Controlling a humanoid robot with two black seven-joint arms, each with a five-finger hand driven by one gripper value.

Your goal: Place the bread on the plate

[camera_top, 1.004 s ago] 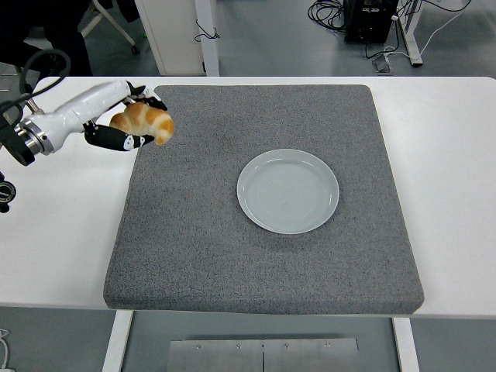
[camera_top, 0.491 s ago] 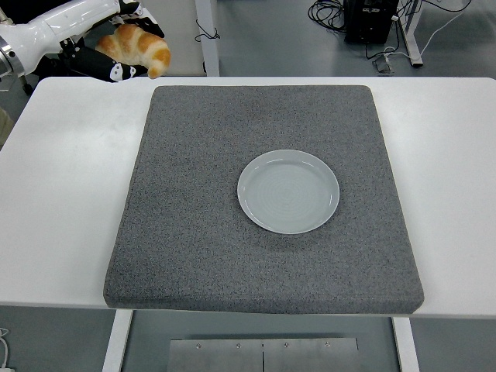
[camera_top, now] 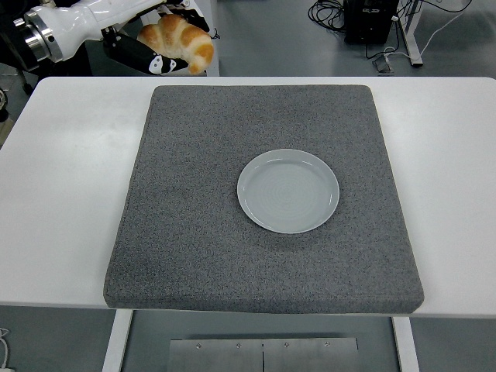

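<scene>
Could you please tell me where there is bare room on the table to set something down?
The grey mat is bare all around the empty plate, widest on its left. White table strips flank the mat on both sides. The far left corner is bare too, as the left hand holds the bread up high.

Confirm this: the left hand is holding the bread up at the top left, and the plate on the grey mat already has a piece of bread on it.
Not quite. The head view shows the plate on the grey mat is bare, nothing lies on it. The rest stands: the left hand holds the bread up at the top left.
</scene>
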